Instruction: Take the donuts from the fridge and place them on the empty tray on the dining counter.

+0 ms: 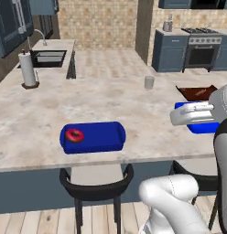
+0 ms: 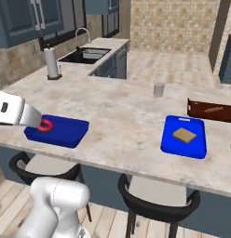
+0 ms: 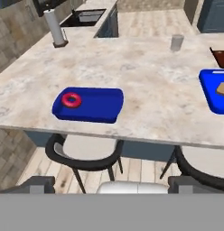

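Observation:
A shallow bright-blue tray (image 1: 102, 137) (image 2: 66, 131) (image 3: 96, 106) lies near the front edge of the beige marbled dining counter (image 1: 110, 100) (image 2: 122, 111) (image 3: 145, 76). One pink-red iced donut (image 1: 74, 135) (image 2: 45, 125) (image 3: 71, 99) rests flat at the tray's left end. My gripper (image 3: 116, 184) is open, its two dark fingertips (image 3: 38, 184) spread wide with nothing between them. It hangs back from the counter on the stool side, looking down at the tray. The fridge is out of view.
A second blue tray with a tan food piece (image 2: 184, 136) (image 3: 213, 92) and a dark brown tray (image 1: 197, 93) (image 2: 210, 110) sit at the right. A grey cup (image 1: 149, 82) (image 2: 158, 89) and a paper towel roll (image 1: 27, 69) (image 2: 52, 63) stand further back. Black stools (image 1: 97, 183) (image 2: 157, 204) line the counter front.

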Controlling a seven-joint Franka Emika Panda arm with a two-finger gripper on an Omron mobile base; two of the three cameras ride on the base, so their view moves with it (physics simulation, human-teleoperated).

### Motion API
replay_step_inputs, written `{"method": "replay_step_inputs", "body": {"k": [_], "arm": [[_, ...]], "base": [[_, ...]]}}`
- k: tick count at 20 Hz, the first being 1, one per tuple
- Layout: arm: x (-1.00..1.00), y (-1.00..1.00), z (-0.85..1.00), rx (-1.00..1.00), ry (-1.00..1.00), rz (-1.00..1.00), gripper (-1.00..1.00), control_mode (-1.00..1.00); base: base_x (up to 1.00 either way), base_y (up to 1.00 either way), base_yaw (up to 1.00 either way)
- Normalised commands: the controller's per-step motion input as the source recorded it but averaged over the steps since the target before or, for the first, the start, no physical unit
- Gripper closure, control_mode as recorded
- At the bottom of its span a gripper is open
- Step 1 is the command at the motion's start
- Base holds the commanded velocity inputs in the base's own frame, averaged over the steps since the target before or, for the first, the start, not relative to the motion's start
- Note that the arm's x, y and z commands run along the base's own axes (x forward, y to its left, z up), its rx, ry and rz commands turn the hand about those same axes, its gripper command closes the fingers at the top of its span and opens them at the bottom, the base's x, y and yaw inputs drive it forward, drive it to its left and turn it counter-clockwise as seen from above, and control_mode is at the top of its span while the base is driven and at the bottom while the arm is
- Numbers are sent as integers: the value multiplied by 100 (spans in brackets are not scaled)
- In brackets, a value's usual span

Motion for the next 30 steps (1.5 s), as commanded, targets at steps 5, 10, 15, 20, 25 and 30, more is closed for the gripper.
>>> {"method": "replay_step_inputs", "body": {"k": [5, 10, 15, 20, 25, 30], "arm": [[0, 0, 0, 0, 0, 0, -100, 100], [0, 0, 0, 0, 0, 0, -100, 100], [0, 0, 0, 0, 0, 0, -100, 100], [0, 0, 0, 0, 0, 0, -100, 100], [0, 0, 0, 0, 0, 0, -100, 100], [0, 0, 0, 0, 0, 0, -100, 100]], "base": [[-7, -100, -25], [-9, -100, -18], [-16, -100, -17], [-23, -100, -15], [-21, -100, -21], [1, -81, -73]]}}
